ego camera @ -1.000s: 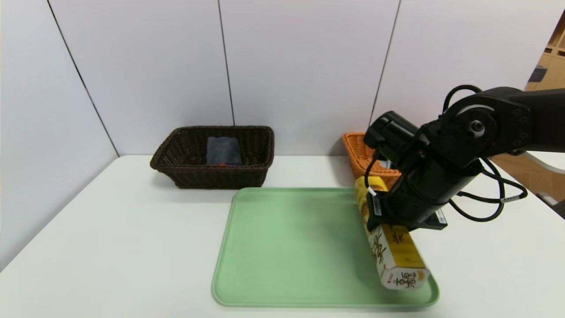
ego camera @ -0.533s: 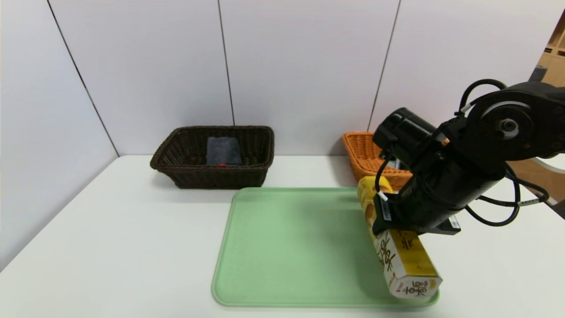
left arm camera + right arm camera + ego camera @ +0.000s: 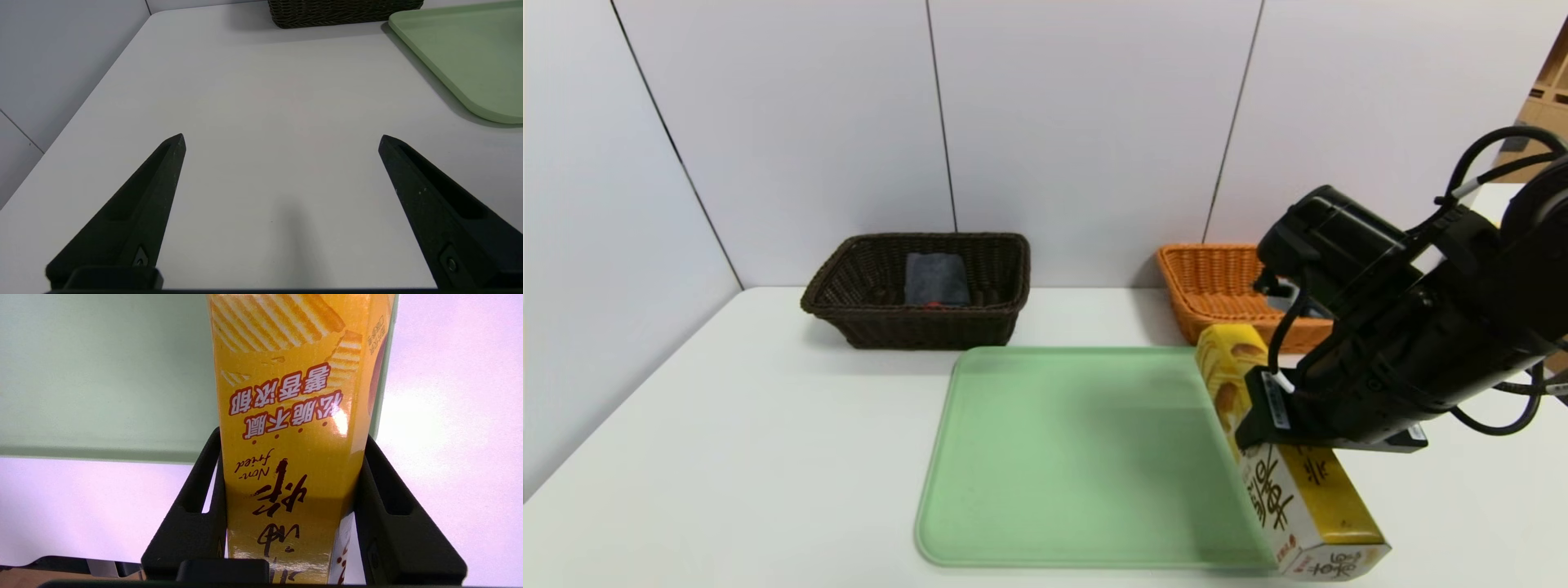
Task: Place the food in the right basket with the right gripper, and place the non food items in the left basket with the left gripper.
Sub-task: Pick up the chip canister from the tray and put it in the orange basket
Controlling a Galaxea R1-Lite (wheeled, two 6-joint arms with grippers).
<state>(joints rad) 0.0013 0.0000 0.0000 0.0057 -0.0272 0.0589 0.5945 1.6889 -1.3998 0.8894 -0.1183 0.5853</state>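
My right gripper (image 3: 1270,425) (image 3: 292,435) is shut on the food, a long yellow carton (image 3: 1307,498) (image 3: 294,416), holding it off the surface over the right rim of the green tray (image 3: 1062,449). The orange right basket (image 3: 1217,290) stands behind it. The dark brown left basket (image 3: 866,318) holds the grey-blue cloth (image 3: 936,278), with a bit of red (image 3: 934,305) showing at the cloth's front edge. The left gripper (image 3: 282,141) is out of the head view; in its wrist view it hangs open above bare white table, near the tray's corner (image 3: 470,61).
White wall panels close the table at the back and left. The tray is bare apart from the carton over its right rim. The right arm's cables (image 3: 1503,408) loop out to the right above the table.
The right arm has lifted the carton and carried it to the right, off the tray's inside toward its right rim. The left gripper's earlier state is not shown.
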